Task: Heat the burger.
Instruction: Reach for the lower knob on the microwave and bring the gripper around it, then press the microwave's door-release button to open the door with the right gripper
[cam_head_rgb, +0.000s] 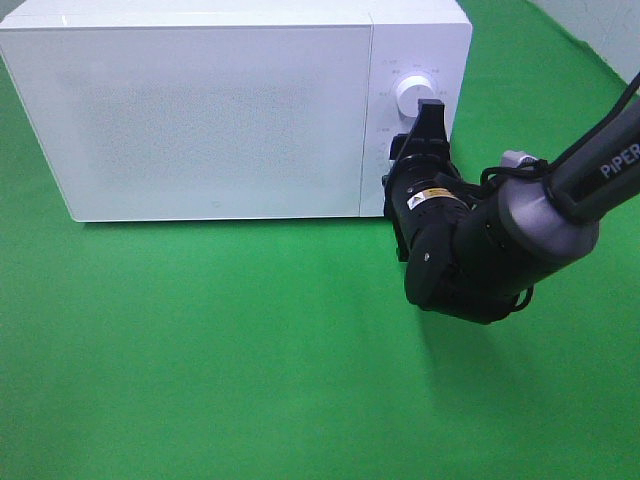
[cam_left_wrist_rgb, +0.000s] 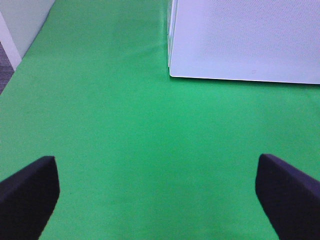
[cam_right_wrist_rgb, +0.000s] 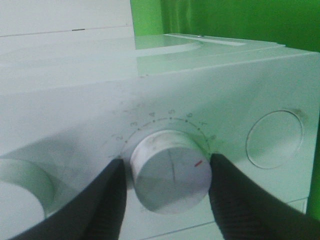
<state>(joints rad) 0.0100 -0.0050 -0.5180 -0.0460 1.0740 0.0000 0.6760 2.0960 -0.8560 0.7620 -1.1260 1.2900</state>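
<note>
The burger is out of view. A white microwave (cam_head_rgb: 200, 110) stands at the back of the green cloth with its door shut. My right gripper (cam_head_rgb: 420, 140) reaches to the control panel, below the upper dial (cam_head_rgb: 413, 93). In the right wrist view, the gripper (cam_right_wrist_rgb: 167, 172) has a timer dial (cam_right_wrist_rgb: 170, 172) between its two black fingers. One finger sits at the dial's edge and a thin gap shows at the other. The dial's red mark points toward the finger at its edge. My left gripper (cam_left_wrist_rgb: 157, 185) hangs open over bare cloth, short of the microwave's corner (cam_left_wrist_rgb: 240, 40).
Green cloth (cam_head_rgb: 250, 350) covers the table in front of the microwave. A round button or recess (cam_right_wrist_rgb: 274, 139) sits on the panel beside the dial. A pale wall edge (cam_left_wrist_rgb: 15, 35) borders the cloth beside the left arm.
</note>
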